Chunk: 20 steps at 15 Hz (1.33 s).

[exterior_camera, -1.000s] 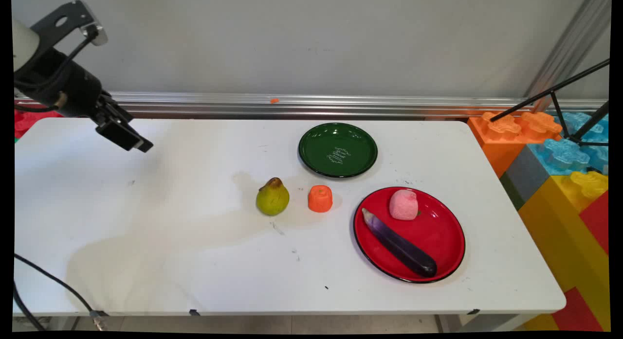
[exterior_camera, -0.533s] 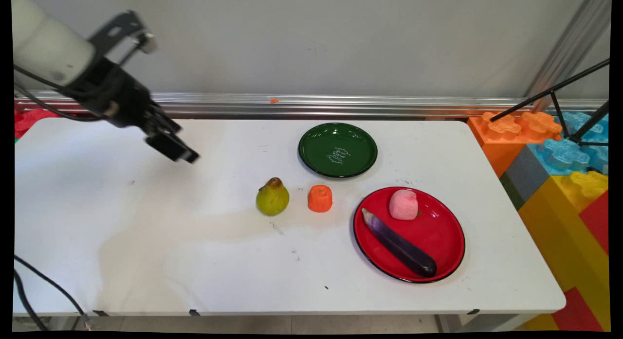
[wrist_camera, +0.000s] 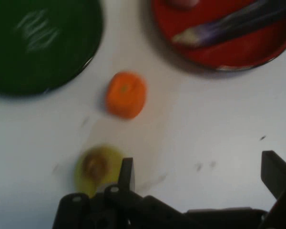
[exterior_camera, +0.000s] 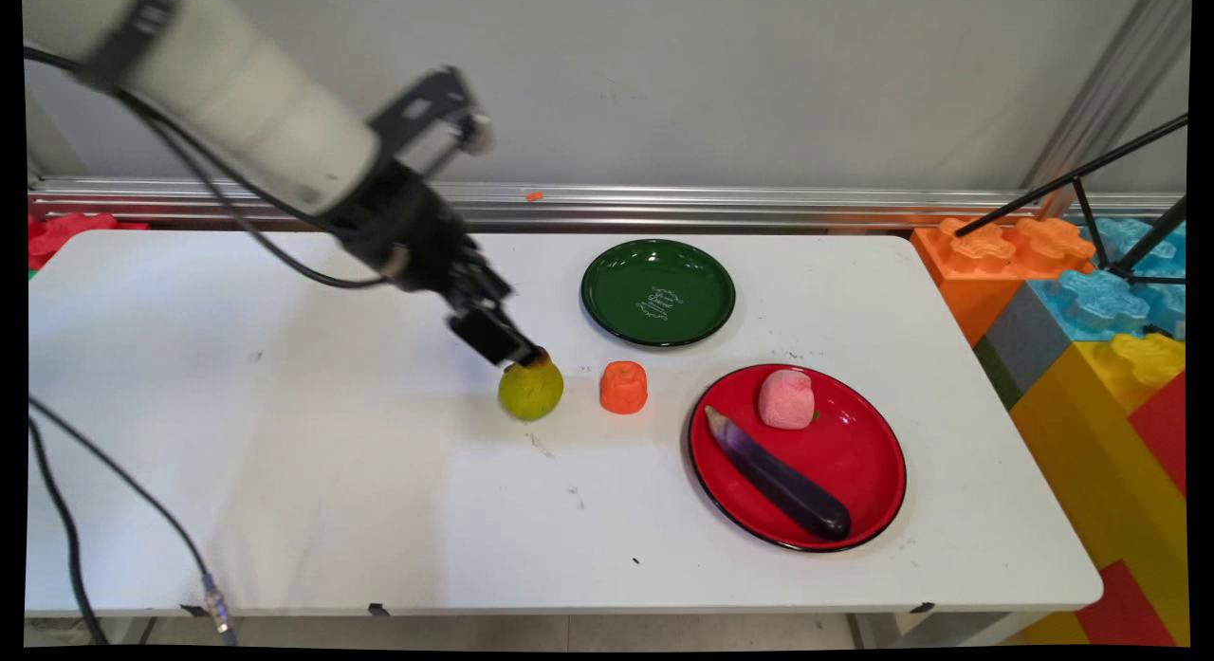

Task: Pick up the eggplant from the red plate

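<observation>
Swinging rightward since earlier, the open-fingered gripper (exterior_camera: 517, 353) is still high above the table, well clear of the pear (exterior_camera: 531, 390).

A yellow-green pear (exterior_camera: 531, 389) with a brown stem end stood upright on the white table (exterior_camera: 285, 471), just left of an orange block (exterior_camera: 623, 388)

White, rounded tubular arm (exterior_camera: 247, 101) with a dark band near its upper end; black wrist housing; black cables (exterior_camera: 237, 215) trailing alongside; black end effector (exterior_camera: 517, 353) with two flat, blocky fingers (wrist_camera: 126, 174).
</observation>
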Each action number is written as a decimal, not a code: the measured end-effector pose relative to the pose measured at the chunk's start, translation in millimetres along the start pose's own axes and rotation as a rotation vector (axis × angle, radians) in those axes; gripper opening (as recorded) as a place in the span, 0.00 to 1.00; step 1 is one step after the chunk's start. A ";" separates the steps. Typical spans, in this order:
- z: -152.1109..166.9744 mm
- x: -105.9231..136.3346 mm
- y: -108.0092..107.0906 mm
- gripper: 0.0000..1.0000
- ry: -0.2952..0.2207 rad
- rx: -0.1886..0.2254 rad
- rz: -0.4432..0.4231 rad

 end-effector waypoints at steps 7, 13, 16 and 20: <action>73.6 56.9 31.3 1.00 0.015 -0.143 0.262; 136.7 89.9 53.3 1.00 0.017 -0.210 0.467; 164.2 100.4 58.3 1.00 0.021 -0.201 0.535; 197.5 109.1 62.4 1.00 0.017 -0.192 0.612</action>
